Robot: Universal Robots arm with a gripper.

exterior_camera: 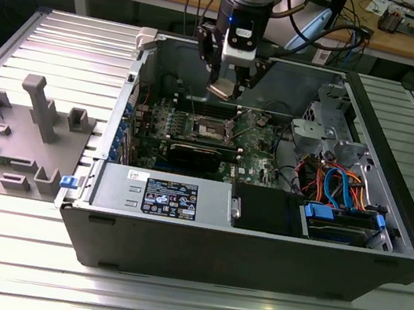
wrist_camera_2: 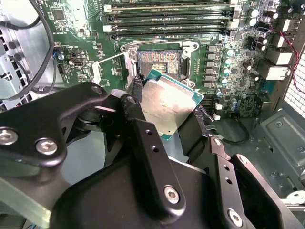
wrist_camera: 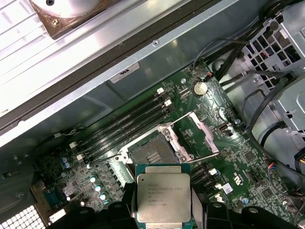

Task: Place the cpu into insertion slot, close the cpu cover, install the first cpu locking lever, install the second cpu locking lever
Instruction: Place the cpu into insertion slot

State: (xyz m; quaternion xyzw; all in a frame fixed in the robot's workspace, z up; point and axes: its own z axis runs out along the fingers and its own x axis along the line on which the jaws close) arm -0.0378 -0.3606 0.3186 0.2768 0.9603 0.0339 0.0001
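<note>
While the gripper is clamped on the cpu, the chip hangs, seemingly tilted, above the open insertion slot just beyond the fingertips. Lowered askew or misoriented, it would likely miss its seat and bend socket contacts.

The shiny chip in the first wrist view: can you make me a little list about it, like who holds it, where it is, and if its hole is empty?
chip: the cpu, silver top showing
held by: gripper, shut on its edges
where: up in the air over the green board, not in the socket yet
insertion slot: open and empty
cpu cover: swung up, not closed
all around: open computer case
</note>
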